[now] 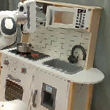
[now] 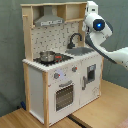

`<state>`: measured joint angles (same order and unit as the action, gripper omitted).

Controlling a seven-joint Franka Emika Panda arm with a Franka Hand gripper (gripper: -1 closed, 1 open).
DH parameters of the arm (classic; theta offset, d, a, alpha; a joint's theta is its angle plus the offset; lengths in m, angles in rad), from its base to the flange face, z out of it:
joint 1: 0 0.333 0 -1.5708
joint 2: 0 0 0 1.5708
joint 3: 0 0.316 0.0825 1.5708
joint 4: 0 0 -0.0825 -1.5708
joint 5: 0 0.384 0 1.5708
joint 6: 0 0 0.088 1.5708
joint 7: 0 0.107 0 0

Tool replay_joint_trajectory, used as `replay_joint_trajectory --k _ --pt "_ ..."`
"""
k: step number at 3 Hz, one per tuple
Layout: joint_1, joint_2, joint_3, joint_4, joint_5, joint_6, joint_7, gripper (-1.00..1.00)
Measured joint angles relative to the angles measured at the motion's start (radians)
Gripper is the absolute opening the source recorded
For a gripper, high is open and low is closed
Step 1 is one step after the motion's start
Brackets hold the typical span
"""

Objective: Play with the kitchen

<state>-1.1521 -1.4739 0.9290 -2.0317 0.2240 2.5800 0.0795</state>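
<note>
The kitchen [image 1: 49, 65] stands on the wooden floor [image 2: 100, 112], filling the middle of both exterior views. It is white with light-wood edges, a dotted backsplash [image 2: 57, 37], grey sink [image 1: 63, 66], black faucet [image 1: 76, 53], oven door [image 2: 64, 95] and small metal pot [image 1: 23, 48]. In the first exterior view the gripper [image 1: 24, 35] hangs at twelve o'clock above the pot, apart from it; whether its fingers are parted I cannot tell.
</note>
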Motion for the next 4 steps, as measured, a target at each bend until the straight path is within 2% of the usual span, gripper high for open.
replay_joint_trajectory --k 1,3,4 --pt "0.048 -0.019 0.031 0.043 -0.018 -0.001 -0.069 1.0" --pt "0.188 -0.022 0.106 0.042 -0.155 -0.003 -0.082 1.0" --pt "0.257 -0.024 0.158 0.041 -0.228 -0.003 -0.082 1.0"
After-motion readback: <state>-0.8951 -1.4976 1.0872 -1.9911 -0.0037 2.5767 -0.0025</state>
